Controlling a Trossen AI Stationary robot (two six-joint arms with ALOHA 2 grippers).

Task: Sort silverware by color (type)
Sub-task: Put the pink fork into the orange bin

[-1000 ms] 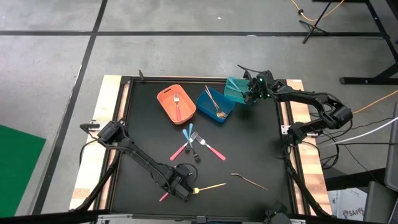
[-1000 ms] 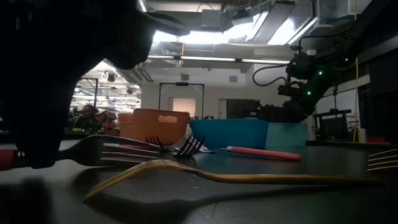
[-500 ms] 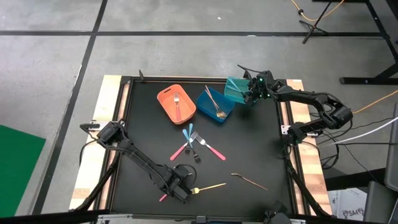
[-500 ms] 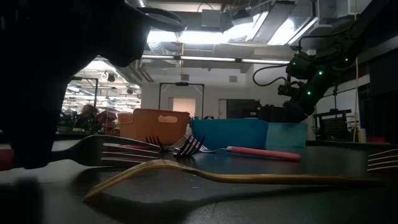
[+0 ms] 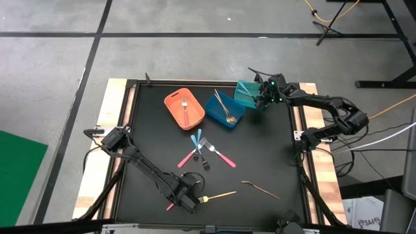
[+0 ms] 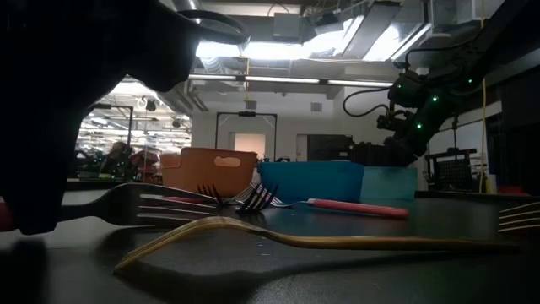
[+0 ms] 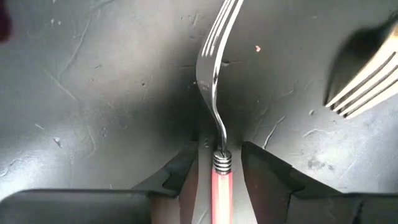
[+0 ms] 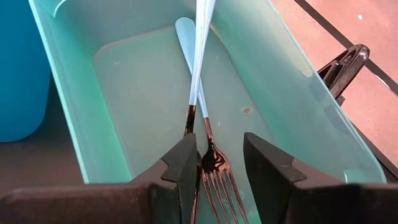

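Observation:
My left gripper (image 5: 185, 198) is open near the table's near edge, low over a pink-handled fork (image 7: 214, 93) that lies flat on the table. Its fingers stand on either side of the handle's neck (image 7: 221, 163) with a gap on both sides. The handle's pink end (image 5: 171, 207) sticks out behind. My right gripper (image 5: 263, 97) is open over the teal bin (image 5: 246, 92), where two light-blue-handled forks (image 8: 198, 74) lie crossed; one head (image 8: 214, 168) shows between the fingers. Loose pink forks (image 5: 221, 155), two light-blue forks (image 5: 196, 140), a gold fork (image 5: 221, 194) and a copper piece (image 5: 260, 188) lie on the table.
An orange bin (image 5: 184, 107) holds a pink-handled fork, and a blue bin (image 5: 225, 109) beside it holds gold pieces. Gold tines (image 7: 360, 87) lie close to my left gripper. Wooden rails (image 5: 123, 130) frame the black table.
My left gripper has shifted a little toward the table's near-left corner, along the pink fork's handle. The fork has stayed where it lay.

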